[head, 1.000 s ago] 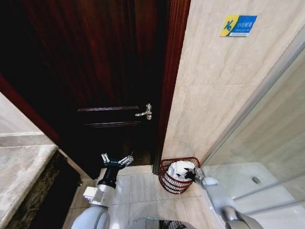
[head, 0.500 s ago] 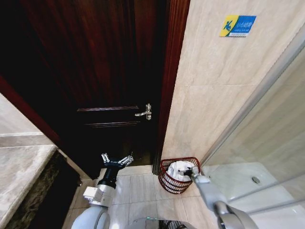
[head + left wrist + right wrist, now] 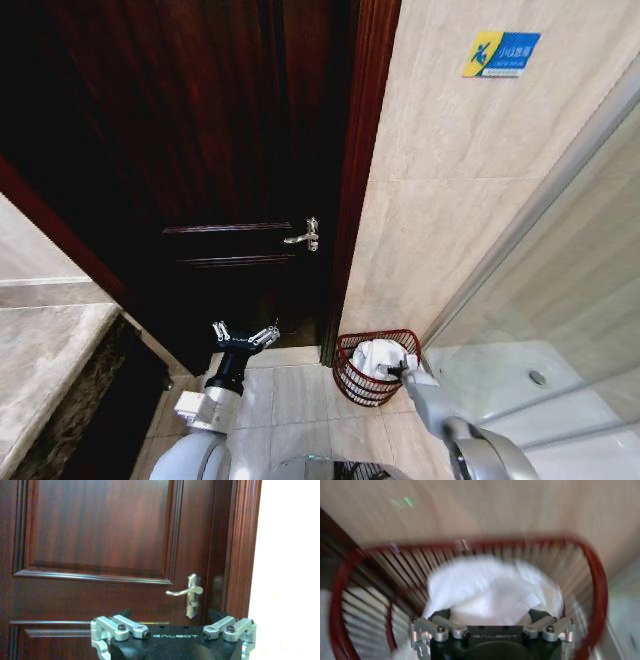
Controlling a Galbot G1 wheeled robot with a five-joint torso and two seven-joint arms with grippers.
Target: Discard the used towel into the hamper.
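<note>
Your towel (image 3: 376,357) lies in the hamper (image 3: 350,379) now, a crumpled white heap that fills most of the basket and rises close to the rim. Over the last second your right hand (image 3: 404,371) has sunk a little lower over the towel. In the right wrist view the hand (image 3: 492,630) has its fingers spread wide with nothing between them, and the towel (image 3: 492,588) sits just beyond them, apart from the hand. From that, the drop looks done and the arm is still reaching into the basket.

The hamper itself is a small round wire basket, dark reddish-brown, with ribbed see-through sides (image 3: 385,581) that flare slightly at the top. It stands on the tiled floor (image 3: 290,395) in the corner between the dark wooden door (image 3: 200,150) and the beige tiled wall (image 3: 450,200), just beside the glass shower screen (image 3: 560,300).

Your left hand (image 3: 245,336) hangs idle well to the left, fingers spread and holding nothing, pointed at the door with its silver lever handle (image 3: 186,591).
</note>
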